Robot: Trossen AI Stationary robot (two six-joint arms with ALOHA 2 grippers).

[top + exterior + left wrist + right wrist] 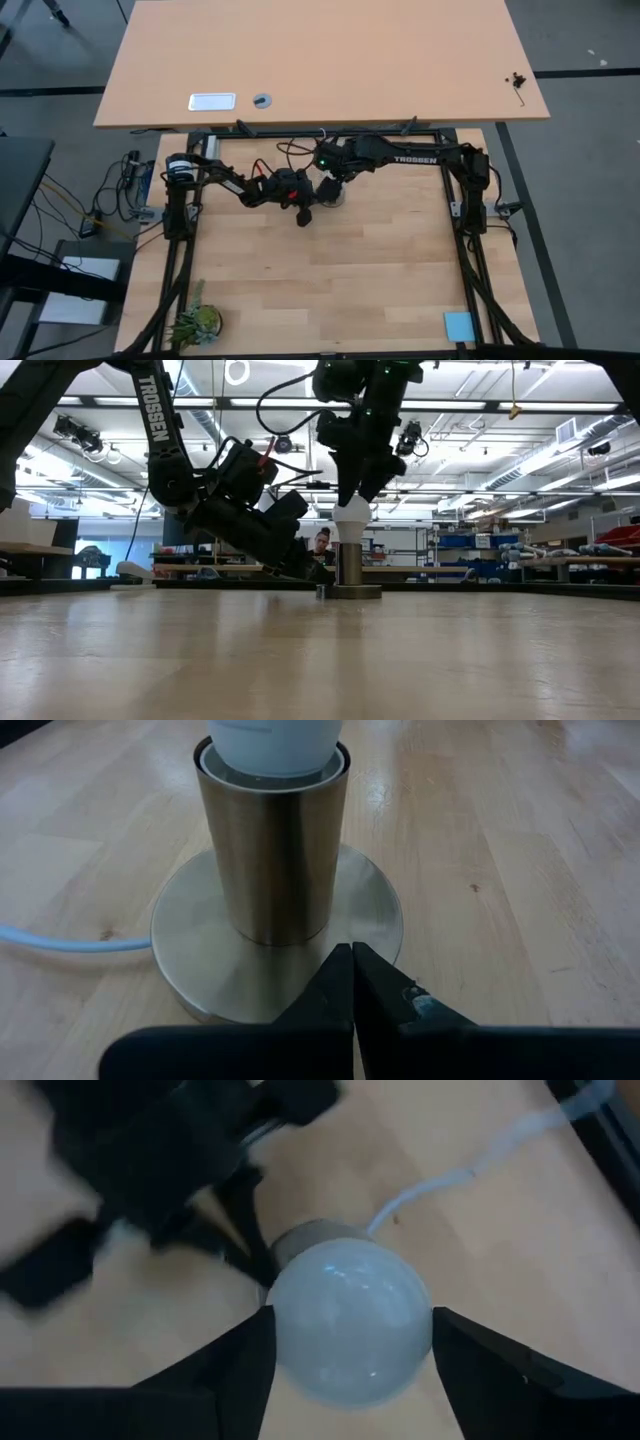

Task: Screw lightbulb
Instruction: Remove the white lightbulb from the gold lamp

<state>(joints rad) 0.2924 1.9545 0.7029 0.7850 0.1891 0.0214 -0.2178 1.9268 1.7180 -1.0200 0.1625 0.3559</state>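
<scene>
A white lightbulb (348, 1325) stands with its narrow end in the top of an upright brushed-metal socket (270, 850). The socket rises from a round metal base (200, 950), and a white cord (60, 940) runs off across the wooden table. My right gripper (348, 1342) comes down over the bulb (351, 515), one finger on each side of its round head. My left gripper (352, 965) is shut, its tips low on the base's rim at the near side of the socket (349, 565). In the high view both grippers meet at the table's far middle (328, 193). My left gripper presses its shut fingertips (340, 975) on the top of the round base's edge (372, 925), slanting down from the table's left. The base lies flat on the table. My right gripper pinches the bulb's round head at its widest part (280, 1330) between the two fingers, from above and steeply pointing down. The bulb stands upright in the socket.
A small potted plant (197, 322) stands at the near left corner and a blue card (458, 325) lies at the near right. Black frame rails (470, 260) border the table. A second tabletop (320, 60) lies beyond the far edge. A person (322, 545) sits far behind.
</scene>
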